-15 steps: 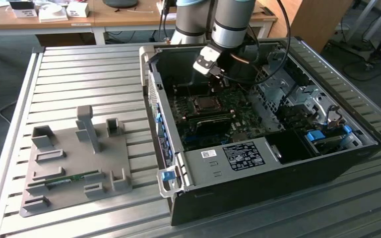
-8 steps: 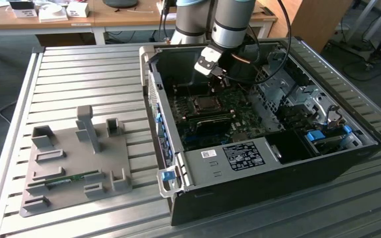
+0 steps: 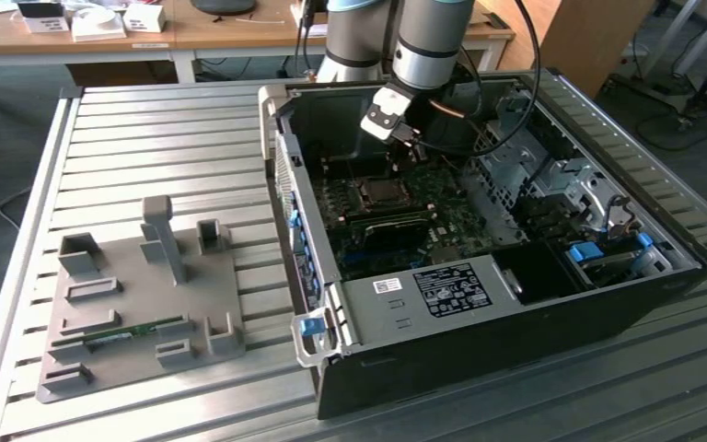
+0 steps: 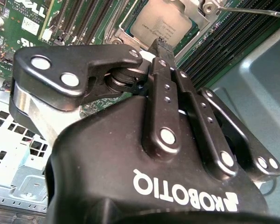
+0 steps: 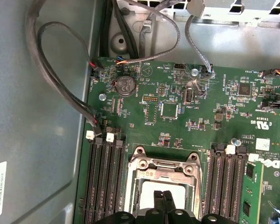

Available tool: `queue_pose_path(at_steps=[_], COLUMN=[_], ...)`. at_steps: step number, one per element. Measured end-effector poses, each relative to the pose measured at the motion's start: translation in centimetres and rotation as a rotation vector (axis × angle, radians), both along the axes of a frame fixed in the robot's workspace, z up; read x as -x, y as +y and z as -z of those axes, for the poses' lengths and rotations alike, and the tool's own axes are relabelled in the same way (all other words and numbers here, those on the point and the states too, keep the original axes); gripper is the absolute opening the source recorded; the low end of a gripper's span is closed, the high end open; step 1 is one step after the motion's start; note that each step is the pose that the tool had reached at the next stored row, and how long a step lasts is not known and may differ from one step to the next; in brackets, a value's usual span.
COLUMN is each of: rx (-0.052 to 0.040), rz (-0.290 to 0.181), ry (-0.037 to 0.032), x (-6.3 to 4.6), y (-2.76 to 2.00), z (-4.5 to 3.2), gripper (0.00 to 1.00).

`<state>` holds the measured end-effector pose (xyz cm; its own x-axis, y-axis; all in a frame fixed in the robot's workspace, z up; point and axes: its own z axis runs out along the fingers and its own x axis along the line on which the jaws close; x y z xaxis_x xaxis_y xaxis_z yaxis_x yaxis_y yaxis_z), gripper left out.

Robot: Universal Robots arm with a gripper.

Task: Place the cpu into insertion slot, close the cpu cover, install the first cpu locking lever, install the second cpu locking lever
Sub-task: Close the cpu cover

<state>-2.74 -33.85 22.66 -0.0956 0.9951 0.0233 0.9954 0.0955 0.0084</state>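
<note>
Gripper (image 4: pixel 159 44) of a robot arm (image 3: pixel 434 37) reaches into an open computer case (image 3: pixel 452 368) on a slatted metal worktop (image 3: pixel 144 138), its fingers (image 5: pixel 157 199) pressed together with nothing between them. Their tips hang just over the cpu (image 4: pixel 161 23), seated in the insertion slot (image 3: pixel 376 194) on the green motherboard (image 5: pixel 177 126), the cpu cover (image 5: pixel 165 164) framing it.

A computer case (image 3: pixel 477 368) lies open on the table (image 3: pixel 144 129), toward the exterior view's right. A holder plate (image 3: pixel 121 368) rests on the table to the exterior view's left of the case, with a memory stick (image 3: pixel 121 337) lying on its near part. The motherboard (image 3: pixel 385 244) lies inside the case, with a power supply box (image 3: pixel 452 295) at its near end. The insertion slot (image 3: pixel 376 193) sits mid-board with the cpu (image 5: pixel 149 191) in it and the cpu cover (image 5: pixel 163 163) down around the cpu. Memory slots (image 5: pixel 105 177) run along two opposite sides of the slot. The gripper (image 5: pixel 164 198) hangs just above the cpu. A desk (image 3: pixel 231 32) stands beyond the table's far edge
</note>
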Motion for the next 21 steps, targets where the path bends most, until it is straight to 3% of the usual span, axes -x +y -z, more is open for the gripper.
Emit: queue_pose_path(at_steps=[21], rx=[0.0], rz=[-0.048], ry=[0.0], x=[0.0], y=[0.0], z=[0.0], gripper=[0.11])
